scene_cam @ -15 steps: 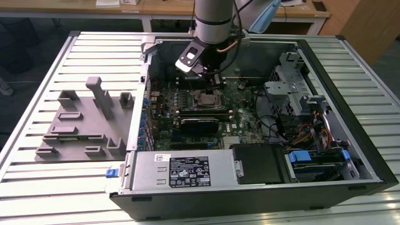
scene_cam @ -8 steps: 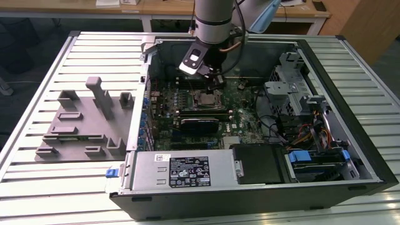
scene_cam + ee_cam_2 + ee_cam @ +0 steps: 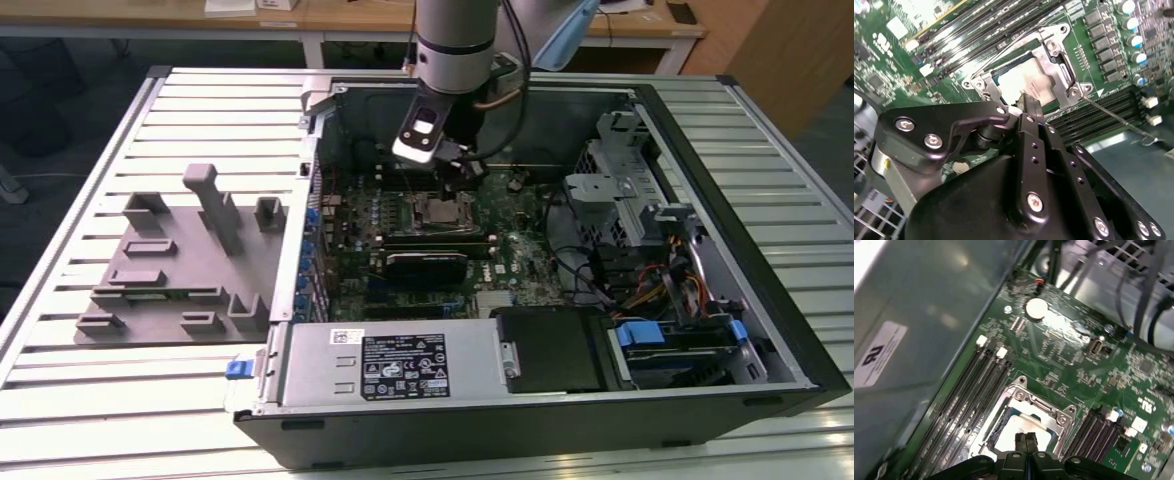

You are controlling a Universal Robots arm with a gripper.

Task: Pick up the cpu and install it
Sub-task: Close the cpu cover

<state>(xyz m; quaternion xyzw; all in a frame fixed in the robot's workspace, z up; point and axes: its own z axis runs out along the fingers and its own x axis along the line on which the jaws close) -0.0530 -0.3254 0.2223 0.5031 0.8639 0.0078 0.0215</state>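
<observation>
Evidently the cpu [image 3: 439,210] is already lying in the socket [image 3: 467,224] on the motherboard [image 3: 521,272]. This sits inside the open computer case [image 3: 534,432], which takes up the side of the worktop [image 3: 80,420] at the exterior view's right. The claw [image 3: 465,170] hangs just above the chip. A grey tray [image 3: 160,260] is set near the worktop's edge at the exterior view's left, just beside the case.

In the second wrist view the claw [image 3: 1030,102] is seen clenched, its tips pressed together with nothing between them. It is right over the silvery lid of the cpu [image 3: 1021,80], which is framed by the metal socket [image 3: 1059,55]. Whether the tips touch the lid cannot be told. Seating is best judged here: the chip should lie flat and square within the frame, and any push should be kept light and straight down.

In the first wrist view the cpu [image 3: 1011,432] is likewise found inside the socket [image 3: 1039,407], under the clenched claw [image 3: 1026,440].
</observation>
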